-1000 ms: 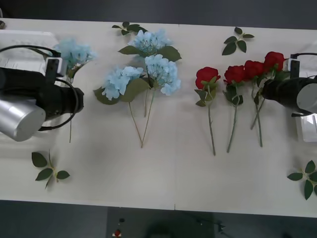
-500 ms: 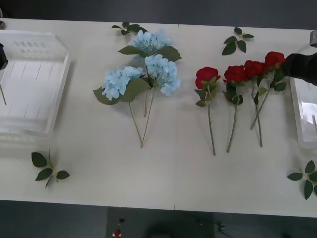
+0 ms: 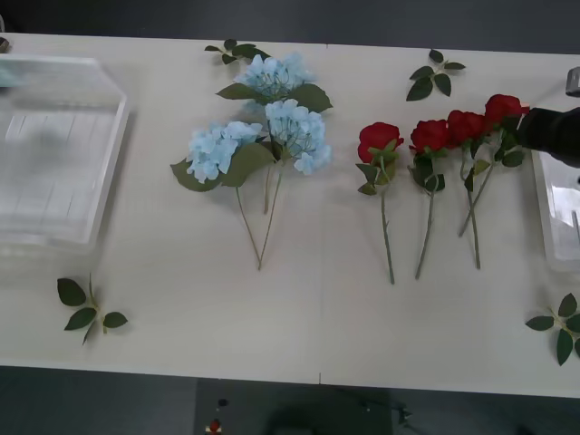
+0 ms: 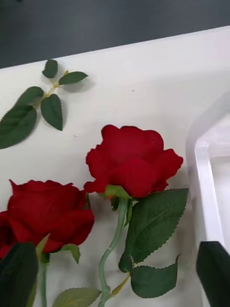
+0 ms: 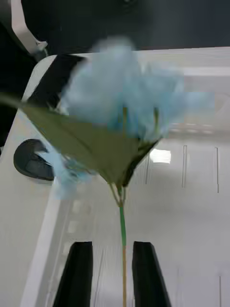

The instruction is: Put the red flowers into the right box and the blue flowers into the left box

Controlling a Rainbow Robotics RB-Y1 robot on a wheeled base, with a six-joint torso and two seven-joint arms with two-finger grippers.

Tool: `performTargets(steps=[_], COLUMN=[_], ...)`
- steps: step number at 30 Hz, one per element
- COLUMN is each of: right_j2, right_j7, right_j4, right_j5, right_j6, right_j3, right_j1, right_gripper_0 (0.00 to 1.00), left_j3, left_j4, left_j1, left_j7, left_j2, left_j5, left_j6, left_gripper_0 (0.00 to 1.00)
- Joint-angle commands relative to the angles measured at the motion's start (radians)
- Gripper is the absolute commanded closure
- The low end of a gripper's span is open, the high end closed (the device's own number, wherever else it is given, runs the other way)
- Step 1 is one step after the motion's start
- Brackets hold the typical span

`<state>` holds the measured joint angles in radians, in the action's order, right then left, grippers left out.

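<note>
My left gripper [image 5: 112, 244] is partly open around the thin stem of a blue flower [image 5: 129, 100], which stands up blurred over the slotted left box [image 5: 45, 230]. That left box [image 3: 54, 154] sits at the table's left end. Three more blue flowers [image 3: 294, 131] lie mid-table. Several red flowers [image 3: 429, 136] lie in a row to their right. My right gripper [image 3: 548, 131] hovers at the far right, beside the outermost rose [image 3: 503, 109]. It stands open [image 4: 115, 245] around that rose [image 4: 132, 163], next to the right box's rim [image 4: 201, 168].
Loose leaf sprigs lie at the front left [image 3: 89, 308], front right [image 3: 562, 326], back middle [image 3: 236, 50] and back right [image 3: 433, 77]. The right box [image 3: 555, 213] is cut off by the right edge. A dark round object [image 5: 31, 160] sits beside the left box.
My left arm has swung left out of the front view with its blue flower, uncovering the left box. My right arm has drawn back toward the right edge.
</note>
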<state>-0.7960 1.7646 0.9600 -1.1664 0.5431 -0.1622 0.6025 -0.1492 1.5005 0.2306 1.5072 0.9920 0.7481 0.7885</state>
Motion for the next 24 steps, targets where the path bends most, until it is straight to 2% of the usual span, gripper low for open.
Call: performTargets(steps=[1, 5, 11, 14, 20, 24], right_j2=[0.037, 0.066, 0.097, 0.107, 0.124, 0.133], right_j7=[0.027, 0.027, 0.027, 0.027, 0.032, 0.038], right_j4=[-0.040, -0.076, -0.116, -0.130, -0.142, -0.164], right_j5=[0.010, 0.011, 0.011, 0.013, 0.025, 0.044], right_j6=[-0.051, -0.089, -0.121, -0.129, -0.130, -0.135], right_j3=[0.009, 0.009, 0.009, 0.009, 0.009, 0.007], right_j1=[0.007, 0.007, 0.007, 0.007, 0.007, 0.007], right_gripper_0=[0.00, 0.00, 0.00, 0.00, 0.00, 0.00], left_j3=[-0.013, -0.013, -0.015, 0.005, 0.053, 0.074], left_j4=[0.026, 0.053, 0.205, 0.264, 0.267, 0.264], left_j1=[0.023, 0.012, 0.027, 0.062, 0.102, 0.142], left_j7=[0.107, 0.176, 0.255, 0.252, 0.242, 0.225], left_j2=[0.016, 0.016, -0.006, -0.061, -0.191, -0.329], left_j5=[0.022, 0.114, 0.272, 0.274, 0.261, 0.149], left_j6=[-0.011, 0.002, 0.195, 0.285, 0.384, 0.469], left_gripper_0=[0.00, 0.00, 0.00, 0.00, 0.00, 0.00])
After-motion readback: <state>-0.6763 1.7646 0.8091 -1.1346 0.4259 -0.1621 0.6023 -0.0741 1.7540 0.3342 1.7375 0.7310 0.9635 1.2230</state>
